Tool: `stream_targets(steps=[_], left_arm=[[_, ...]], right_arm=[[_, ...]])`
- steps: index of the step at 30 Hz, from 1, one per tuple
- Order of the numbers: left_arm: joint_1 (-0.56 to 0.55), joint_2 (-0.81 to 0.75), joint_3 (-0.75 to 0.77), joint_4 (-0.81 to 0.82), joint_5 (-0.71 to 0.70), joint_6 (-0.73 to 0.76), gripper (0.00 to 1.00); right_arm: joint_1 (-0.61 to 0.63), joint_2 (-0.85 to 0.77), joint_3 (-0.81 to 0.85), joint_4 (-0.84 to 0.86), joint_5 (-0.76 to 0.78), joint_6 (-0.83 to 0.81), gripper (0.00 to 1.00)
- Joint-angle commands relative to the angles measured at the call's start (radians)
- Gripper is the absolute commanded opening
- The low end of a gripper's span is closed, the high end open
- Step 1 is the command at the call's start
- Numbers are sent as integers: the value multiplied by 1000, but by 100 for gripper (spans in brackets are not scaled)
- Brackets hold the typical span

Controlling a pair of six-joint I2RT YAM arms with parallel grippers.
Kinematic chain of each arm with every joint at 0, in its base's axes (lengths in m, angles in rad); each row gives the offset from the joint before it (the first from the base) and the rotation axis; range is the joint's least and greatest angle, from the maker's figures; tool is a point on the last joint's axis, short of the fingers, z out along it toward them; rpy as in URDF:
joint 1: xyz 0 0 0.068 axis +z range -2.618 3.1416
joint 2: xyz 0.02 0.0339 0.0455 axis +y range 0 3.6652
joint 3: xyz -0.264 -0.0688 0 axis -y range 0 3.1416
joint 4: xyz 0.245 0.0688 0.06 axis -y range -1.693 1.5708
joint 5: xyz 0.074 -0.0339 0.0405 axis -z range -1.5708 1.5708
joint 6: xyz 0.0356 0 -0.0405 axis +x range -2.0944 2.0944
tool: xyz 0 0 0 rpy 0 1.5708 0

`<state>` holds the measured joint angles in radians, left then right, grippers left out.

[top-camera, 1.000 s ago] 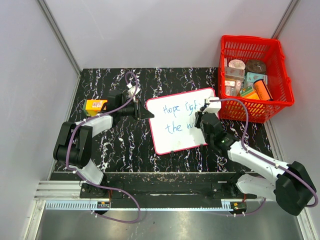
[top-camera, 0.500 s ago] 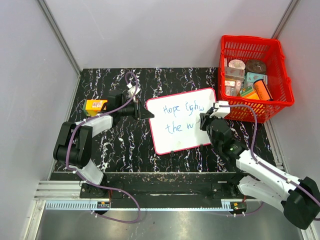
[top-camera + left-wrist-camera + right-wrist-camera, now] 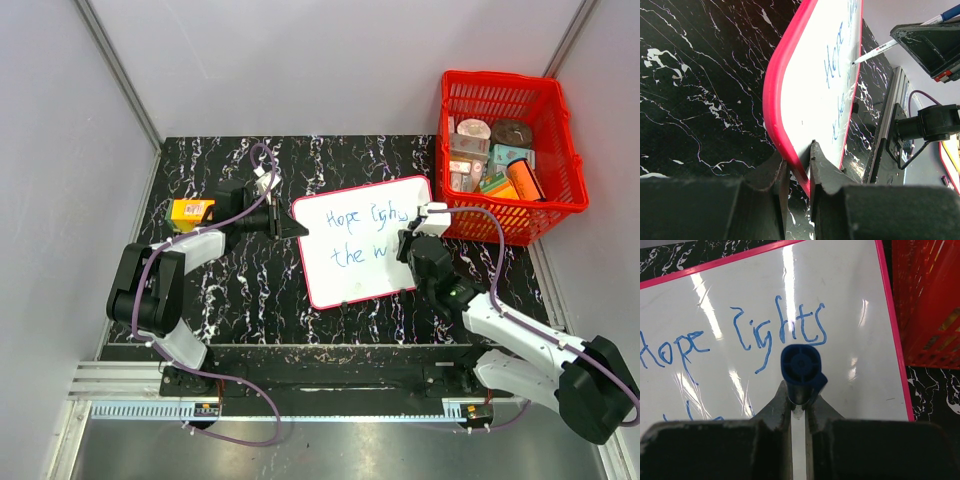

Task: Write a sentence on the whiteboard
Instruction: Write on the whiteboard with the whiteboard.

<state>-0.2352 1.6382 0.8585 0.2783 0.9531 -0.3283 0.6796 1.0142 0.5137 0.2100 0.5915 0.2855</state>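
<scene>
Clamping the left rim of the whiteboard in the narrowed left gripper, board tilted up at mid-table beside the red basket. Long axis left to right, right end skewed far, the sentence along it. Pinching a blue marker in the right gripper, tip at the board.

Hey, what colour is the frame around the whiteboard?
Pinkish red; the whiteboard shows it best in the left wrist view.
</scene>
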Motion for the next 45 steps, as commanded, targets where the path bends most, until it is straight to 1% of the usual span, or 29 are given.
stream_targets(steps=[1, 8, 17, 23, 28, 33, 45], left_arm=[[-38, 35, -1, -31, -148, 175, 0], [-38, 37, -1, -31, -148, 176, 0], [-38, 37, -3, -31, -146, 175, 0], [-38, 37, -4, -30, -145, 173, 0], [-38, 37, -4, -28, -145, 172, 0], [-39, 37, -3, -28, -146, 173, 0], [-38, 37, -3, -28, -146, 172, 0]], right_arm=[[-8, -2, 31, 65, 39, 3, 0], [-6, -22, 31, 98, 31, -12, 0], [-8, 53, 54, 111, 54, -13, 0], [-6, 23, 39, 104, 87, -6, 0], [-8, 35, 42, 103, 87, -8, 0], [-6, 70, 55, 101, 51, 1, 0], [-6, 64, 57, 69, -45, 30, 0]])
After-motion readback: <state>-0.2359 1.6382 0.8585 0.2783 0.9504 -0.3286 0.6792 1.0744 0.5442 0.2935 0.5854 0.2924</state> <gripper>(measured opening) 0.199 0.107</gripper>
